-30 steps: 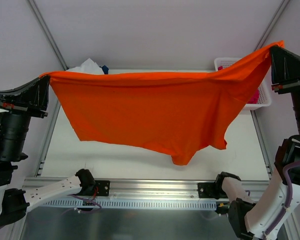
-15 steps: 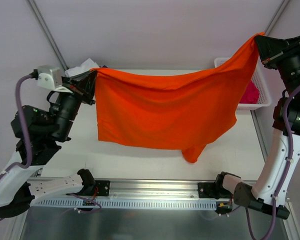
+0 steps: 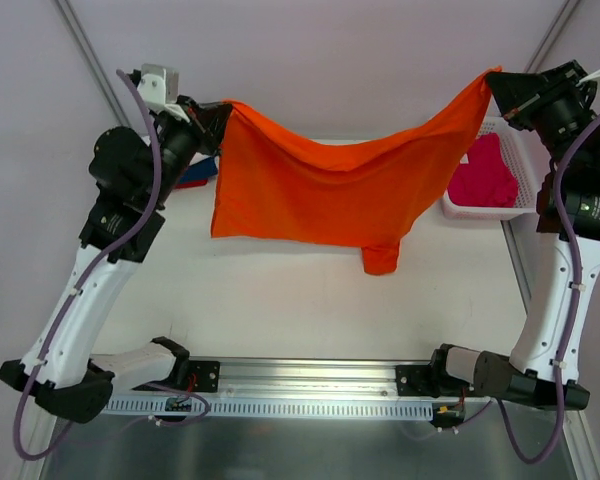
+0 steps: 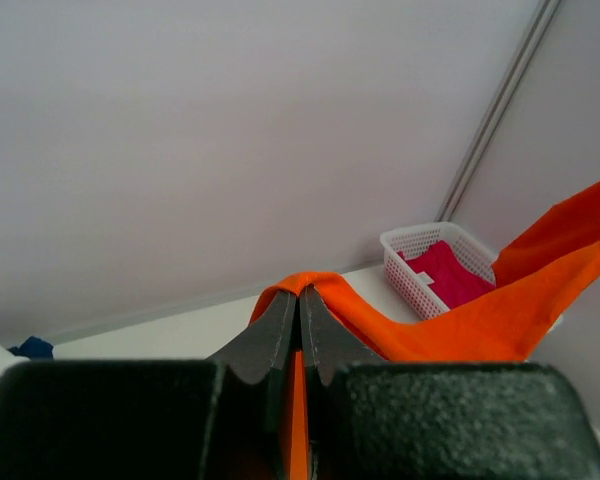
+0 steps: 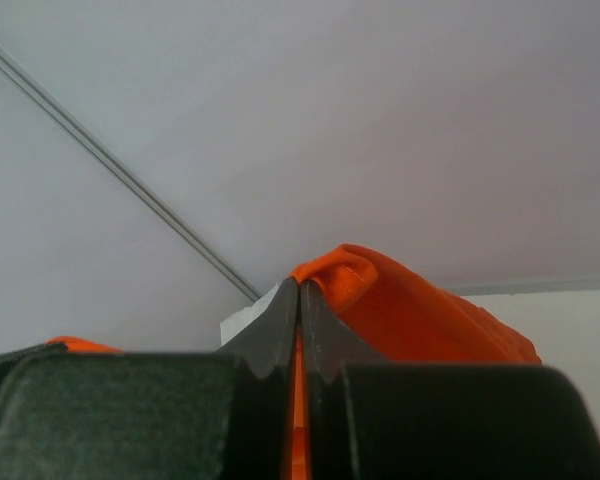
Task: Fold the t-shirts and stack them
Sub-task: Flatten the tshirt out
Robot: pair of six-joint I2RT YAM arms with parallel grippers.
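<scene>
Orange shirt (image 3: 330,190): strung slack between left gripper (image 3: 218,110) and right gripper (image 3: 493,88), each clamped tight on one upper corner, cloth sagging below both; risk: thin corner pinch may slip under sideways pull, dropping it bunched.

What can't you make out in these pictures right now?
- Folded pile: top view, mostly behind the left arm.
- Basket: top view, its left end behind the orange shirt.
- Table: top view, far part behind that shirt.
- Pink shirt: top view, bunched, underside hidden.
</scene>
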